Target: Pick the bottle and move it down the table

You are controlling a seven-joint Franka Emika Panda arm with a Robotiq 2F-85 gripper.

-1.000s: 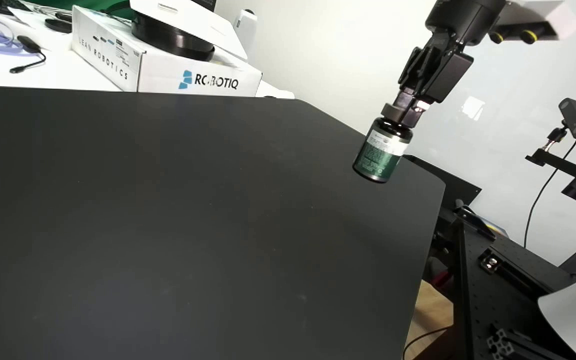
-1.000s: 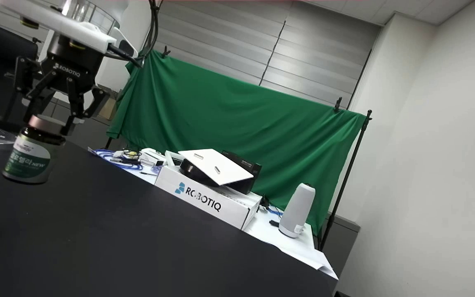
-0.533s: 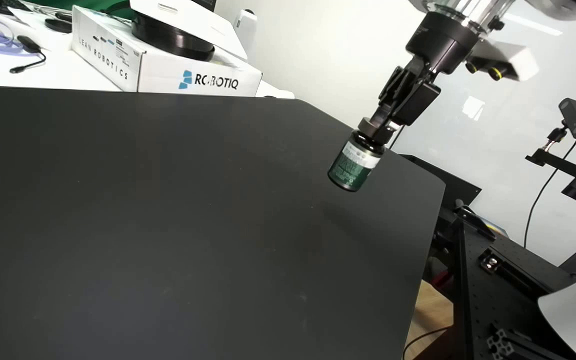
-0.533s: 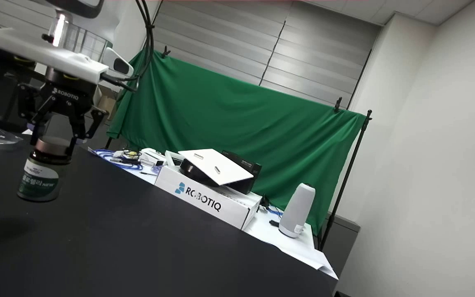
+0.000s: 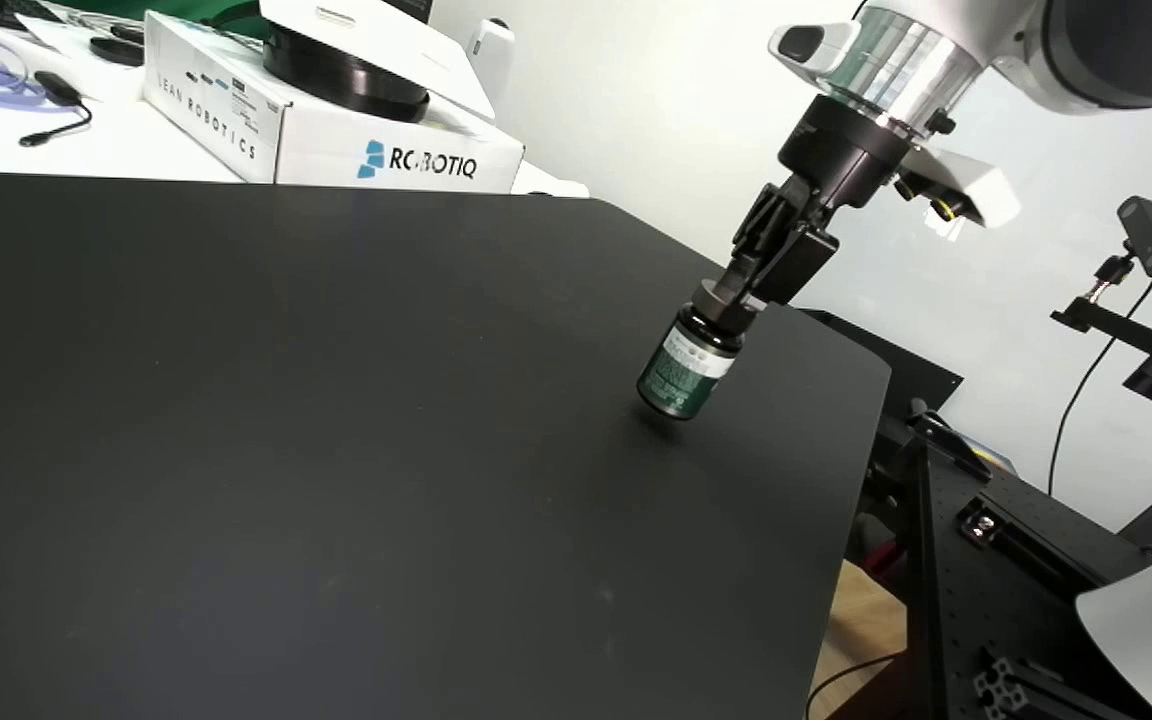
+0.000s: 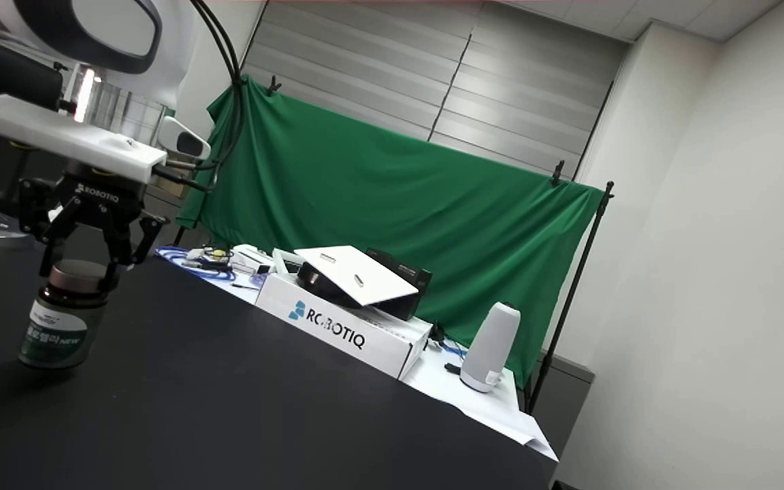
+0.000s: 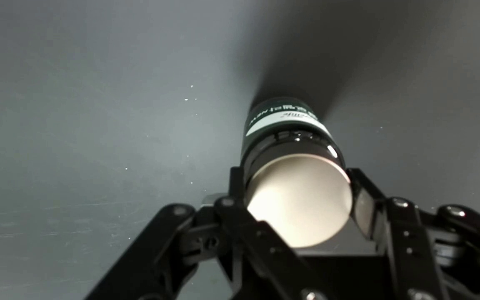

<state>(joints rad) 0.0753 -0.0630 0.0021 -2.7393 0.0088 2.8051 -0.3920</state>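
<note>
Wrist view, bottle (image 7: 291,141) jutting past gripper (image 7: 297,189), cap (image 7: 300,204) clamped between two fingers (image 7: 236,183)

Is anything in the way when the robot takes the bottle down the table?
Nothing that I can see. The pincer holds the bottle by its cap, and the white box sits beyond the table. Where the bottle should stop isn't marked, though.

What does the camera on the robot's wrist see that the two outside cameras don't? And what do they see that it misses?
Only the wrist view looks down on the cap nearly face-on, so its top is a pale circle. Only the exterior views show the white Robotiq box and the hanging green cloth. All of them show the dark green bottle, with the jaws gripping its cap, and the dark table.
</note>
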